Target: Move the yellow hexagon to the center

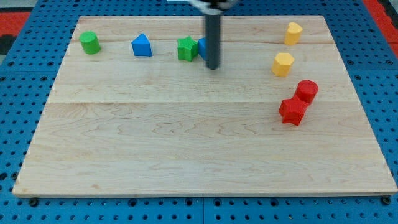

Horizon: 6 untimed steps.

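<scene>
Tip position: my tip (213,66) stands on the board (186,155) in its upper middle part, just at the view's right of the green star block (186,48) and in front of a blue block (202,47) that the rod half hides.

Jaws: there are none on this arm, only the straight dark rod; it holds nothing and can only push.

Yellow hexagon: I judge it is the yellow block (283,64) that lies to the view's right of my tip, almost on the same line, well apart from it.

Other yellow block (293,33): it lies further to the view's right and top; its shape looks more like a heart, but I cannot be sure.

Deciding relation: the center is below my tip and toward the view's left of the hexagon. So I judge the tip must first go around to the hexagon's upper right side, then push it down and left.

Count, yellow: two.

Count, red: two, a red cylinder (306,91) touching a red star-like block (292,111), below the hexagon.

Count, green: two, the star and a green cylinder (90,43) far at the view's left.

Count, blue: two, the half-hidden one and a blue house-shaped block (142,46).
</scene>
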Available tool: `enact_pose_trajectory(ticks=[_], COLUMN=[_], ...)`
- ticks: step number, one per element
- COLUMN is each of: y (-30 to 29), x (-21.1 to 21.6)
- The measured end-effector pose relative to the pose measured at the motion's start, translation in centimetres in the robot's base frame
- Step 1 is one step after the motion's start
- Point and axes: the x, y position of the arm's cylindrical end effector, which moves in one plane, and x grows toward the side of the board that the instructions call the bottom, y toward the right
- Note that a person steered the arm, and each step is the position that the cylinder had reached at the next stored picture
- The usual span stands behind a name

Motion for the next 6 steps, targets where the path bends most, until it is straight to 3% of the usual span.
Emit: enact_pose_trajectory(ticks=[2, 3, 5, 6], y=[11.2, 17.6, 11.5, 3.8], x=[-4.5, -4.1, 1.6, 1.4])
